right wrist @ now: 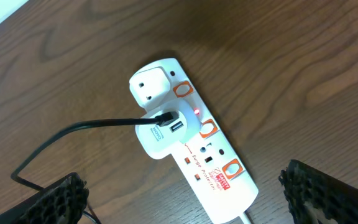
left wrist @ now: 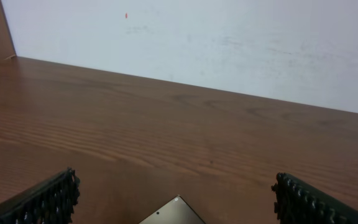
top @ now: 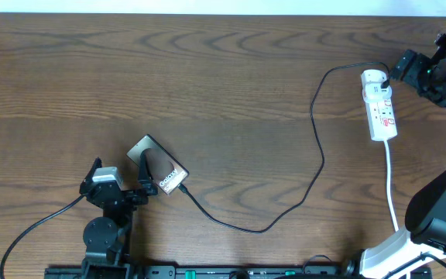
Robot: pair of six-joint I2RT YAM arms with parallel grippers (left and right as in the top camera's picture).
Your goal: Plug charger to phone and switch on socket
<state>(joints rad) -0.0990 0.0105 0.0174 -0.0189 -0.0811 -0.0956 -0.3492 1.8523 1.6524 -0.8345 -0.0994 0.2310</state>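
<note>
The phone (top: 159, 166) lay flat and askew on the left half of the brown wood-grain table (top: 223, 77) — a thin slab, grey at one end, dark with white lettering at the other. The charger (top: 321, 159), a slim black cable, ran from the phone's lettered short edge in a loose curve across the table to a white USB adapter (right wrist: 157, 134) seated in the socket (right wrist: 213, 158). Whether its tip sat fully home in the phone could not be told. The socket was a glossy white strip with a rounded end, orange-red ringed switches (right wrist: 207, 129) and a small red light (right wrist: 196, 112) glowing beside the adapter. Its thick white cord (top: 391, 186) trailed toward the robot's side of the table.

The left gripper (top: 119, 169) hovered just beside the phone, its ribbed black fingers (left wrist: 48, 202) spread wide and holding nothing, one corner of the phone between them. The right gripper (top: 399, 70) hung near the socket's rounded end — its fingers wide apart too, and empty. A plain white wall (left wrist: 229, 43) stood behind the table.
</note>
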